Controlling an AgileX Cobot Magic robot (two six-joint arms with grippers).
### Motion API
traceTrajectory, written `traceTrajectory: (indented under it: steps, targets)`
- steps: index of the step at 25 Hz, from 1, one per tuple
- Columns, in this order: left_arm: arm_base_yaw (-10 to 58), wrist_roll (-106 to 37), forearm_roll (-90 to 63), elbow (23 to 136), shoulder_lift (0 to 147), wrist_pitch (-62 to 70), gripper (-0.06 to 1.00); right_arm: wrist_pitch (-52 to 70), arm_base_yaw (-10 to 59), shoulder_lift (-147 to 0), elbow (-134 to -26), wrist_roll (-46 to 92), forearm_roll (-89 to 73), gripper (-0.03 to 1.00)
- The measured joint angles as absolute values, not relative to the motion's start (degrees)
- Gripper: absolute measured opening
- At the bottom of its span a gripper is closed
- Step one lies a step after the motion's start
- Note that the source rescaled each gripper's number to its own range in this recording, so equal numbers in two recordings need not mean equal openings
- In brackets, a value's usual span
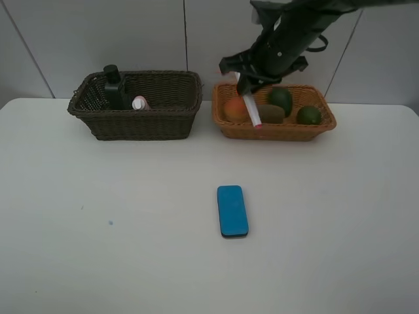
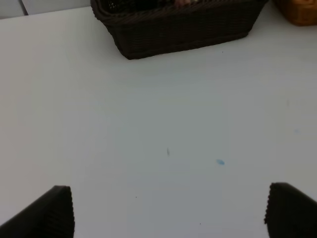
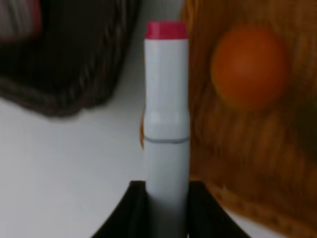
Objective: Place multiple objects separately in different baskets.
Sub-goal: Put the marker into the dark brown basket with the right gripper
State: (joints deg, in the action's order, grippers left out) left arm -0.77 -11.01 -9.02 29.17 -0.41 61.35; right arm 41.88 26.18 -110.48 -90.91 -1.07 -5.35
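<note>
White tabletop [image 1: 98, 209] carries a dark brown basket [image 1: 141, 114] and a light orange-tan basket [image 1: 275, 127] side by side before a pale wall. The right pincer [image 1: 247, 88] hangs over the tan basket's near corner, pinching the white-pink marker [image 1: 251, 110], pink tip down, with the orange-red fruit [image 1: 236, 108] just beside it and the blue eraser [image 1: 232, 210] well apart from it. The left pincer [image 2: 168, 213] is spread wide above bare tabletop, the dark basket well ahead of it.

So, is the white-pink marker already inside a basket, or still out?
Out. The right pincer is shut on the white-pink marker, holding it tilted above the light basket's rim.
</note>
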Motion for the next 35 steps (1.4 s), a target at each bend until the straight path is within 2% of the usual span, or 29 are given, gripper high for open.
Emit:
traceTrajectory:
  steps: [3,7,17,23,25,28,29,31,35]
  targets:
    - [-0.8,-11.0,-9.0,29.2,-0.4,61.3,0.94,39.8,26.4,-114.9,-100.3,-0.8,-9.3,0.01]
    - [-0.8,-11.0,-9.0,29.2,-0.4,61.3,0.94,34.2,28.6,-120.1,-107.2,-0.8,-10.9,0.01]
    - [-0.8,-11.0,-9.0,29.2,-0.4,61.3,0.94,7.1,34.1,-127.7,-108.3,-0.8,-11.8,0.01]
    - [-0.8,-11.0,-9.0,29.2,-0.4,61.3,0.94,0.4,36.0,-131.2,-108.3,-0.8,-11.8,0.03]
    - [-0.8,-11.0,-9.0,29.2,-0.4,61.3,0.94,0.4,36.0,-132.1,-108.3,-0.8,-11.8,0.18]
    - [-0.8,-11.0,-9.0,29.2,-0.4,61.3,0.94,0.3,36.1,-132.8,-108.3,-0.8,-11.5,0.71]
    - [-0.8,-11.0,-9.0,29.2,-0.4,61.3,0.94,0.0,36.1,-133.0,-108.3,-0.8,-10.9,0.81]
    - [-0.8,-11.0,-9.0,29.2,-0.4,61.3,0.94,0.5,36.1,-133.2,-108.3,-0.8,-9.4,0.93]
    - [-0.8,-11.0,-9.0,29.2,-0.4,61.3,0.94,5.9,36.1,-132.6,-108.3,-0.8,-8.0,0.99]
